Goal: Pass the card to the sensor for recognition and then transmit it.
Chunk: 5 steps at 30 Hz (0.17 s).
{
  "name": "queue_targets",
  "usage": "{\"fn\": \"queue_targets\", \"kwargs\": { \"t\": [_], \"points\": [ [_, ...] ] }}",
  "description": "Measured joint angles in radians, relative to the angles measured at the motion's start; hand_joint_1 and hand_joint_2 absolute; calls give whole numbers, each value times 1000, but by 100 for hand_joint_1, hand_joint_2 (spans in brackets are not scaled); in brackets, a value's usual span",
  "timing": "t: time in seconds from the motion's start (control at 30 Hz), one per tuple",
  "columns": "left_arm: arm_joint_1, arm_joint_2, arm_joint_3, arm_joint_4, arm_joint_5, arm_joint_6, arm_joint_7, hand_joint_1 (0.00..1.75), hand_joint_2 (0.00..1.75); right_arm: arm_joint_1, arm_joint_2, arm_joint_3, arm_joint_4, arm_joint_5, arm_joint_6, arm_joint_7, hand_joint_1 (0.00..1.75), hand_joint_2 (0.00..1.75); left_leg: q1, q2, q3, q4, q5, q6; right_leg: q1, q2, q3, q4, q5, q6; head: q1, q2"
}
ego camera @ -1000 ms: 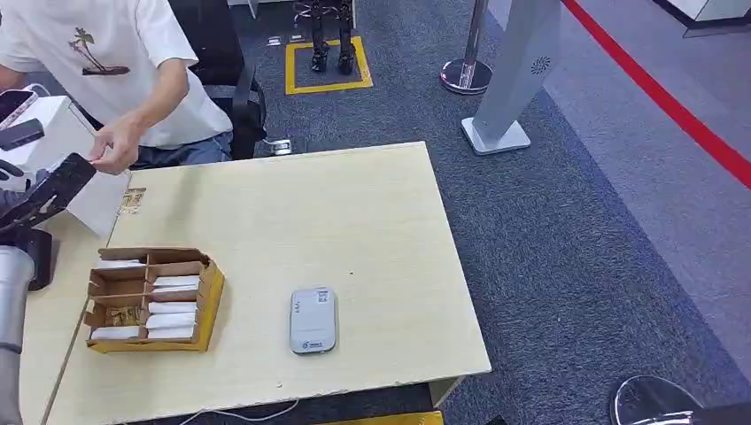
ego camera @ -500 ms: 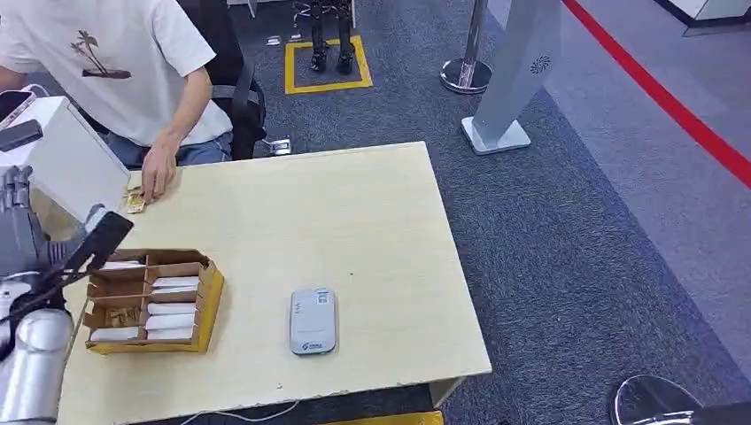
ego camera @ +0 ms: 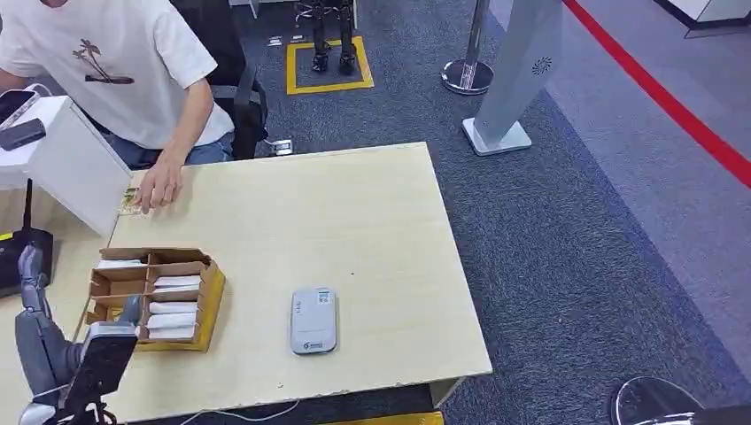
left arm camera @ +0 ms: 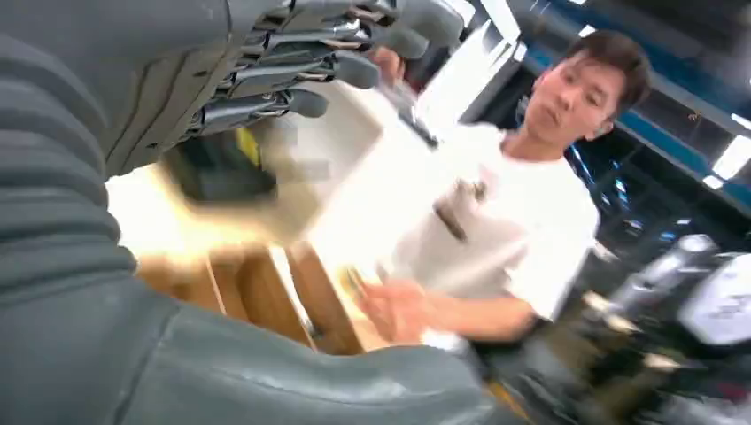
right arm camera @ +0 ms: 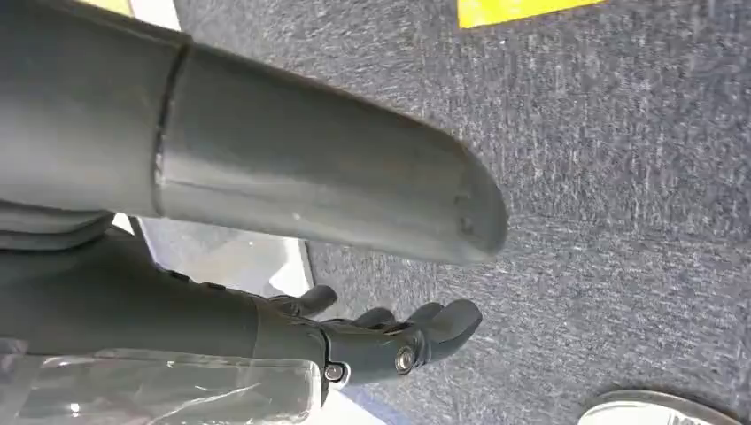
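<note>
The left hand (ego camera: 53,354) hangs empty at the near left table (ego camera: 354,204) corner, fingers (left arm camera: 292,66) loosely spread; the right hand (right arm camera: 390,341) hangs open over carpet. Cards (ego camera: 173,308) sit in the cardboard tray (ego camera: 212,292) just beside the left hand, the sensor (ego camera: 313,320) to its right. Best approach: reach down, pinch one card's edge cleanly, avoiding the dividers.

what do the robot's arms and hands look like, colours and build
The left hand is grey with darker fingers, and a flat black plate sits by its wrist. Close up, the left hand shows a grey ribbed cover, a thick smooth grey thumb and dark metal-linked fingers. The right hand has dark fingers with a small round silver screw, beside a thick grey thumb; clear plastic wraps the arm behind it.
</note>
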Motion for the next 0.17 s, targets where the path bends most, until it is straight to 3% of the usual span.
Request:
{"fn": "queue_targets", "kwargs": {
  "t": [0.17],
  "points": [
    [-11, -49, 0, 2, 93, -47, -61, 0, 175, -18, 10, -5, 0, 1, 1, 1, 0, 0, 0, 0, 0, 0, 0, 0, 0, 0, 0, 0, 0, 0, 0, 0]
  ]
}}
